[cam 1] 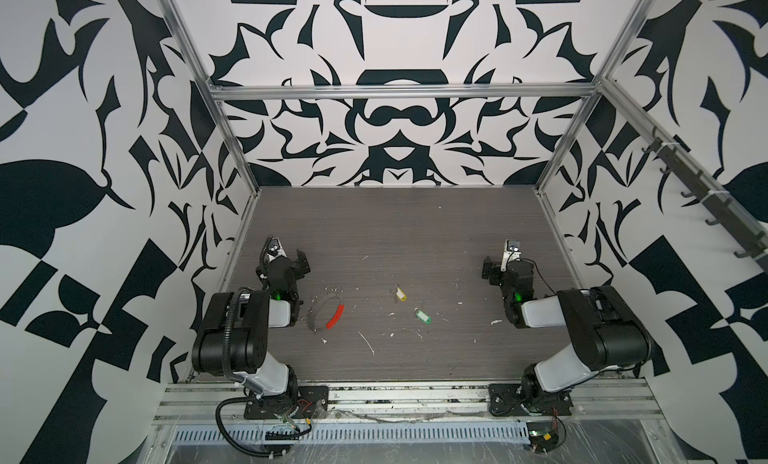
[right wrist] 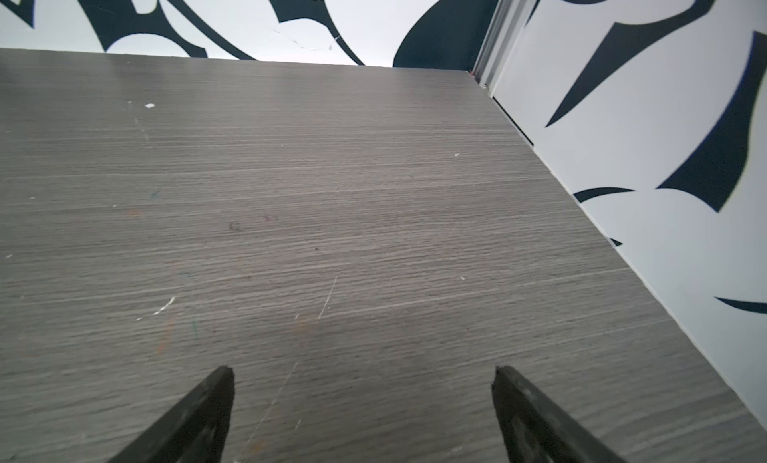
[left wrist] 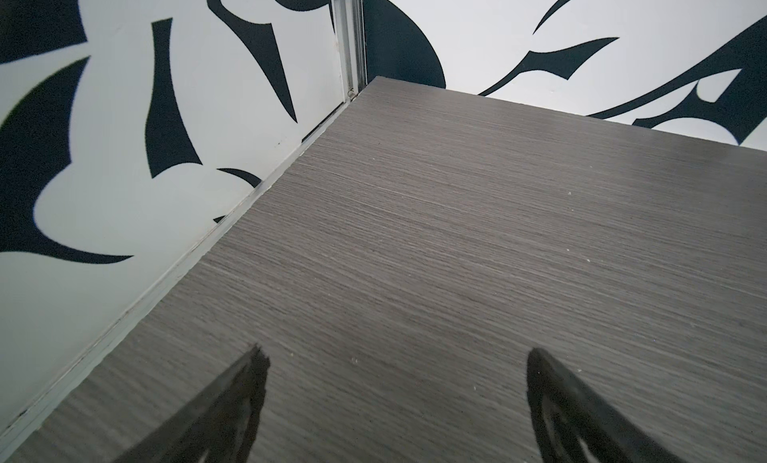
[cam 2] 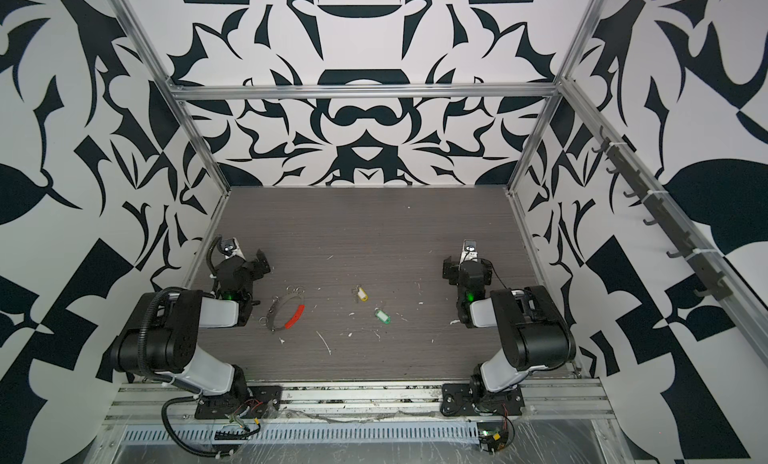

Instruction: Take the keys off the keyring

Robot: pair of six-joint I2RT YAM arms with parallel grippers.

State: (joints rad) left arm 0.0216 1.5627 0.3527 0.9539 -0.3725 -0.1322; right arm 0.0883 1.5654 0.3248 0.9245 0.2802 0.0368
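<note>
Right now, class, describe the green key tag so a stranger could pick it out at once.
On the grey wood-grain table, look right of the keyring with its red segment. Two small oblong tags lie loose there. The green key tag is nearer the front edge; the yellow key tag lies farther back.

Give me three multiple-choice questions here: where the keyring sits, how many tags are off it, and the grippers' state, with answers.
1. Where does the keyring lie?
A. left part of the table
B. right part
C. against the back wall

2. How many coloured tags lie apart from it?
A. one
B. two
C. four

3. How do the grippers stand?
A. both open, empty
B. both shut on tags
C. one shut on the keyring

Answers:
1 A: it lies on the left in both top views.
2 B: a yellow tag and a green tag lie mid-table.
3 A: the left gripper and right gripper each stand wide open, nothing held.
</note>
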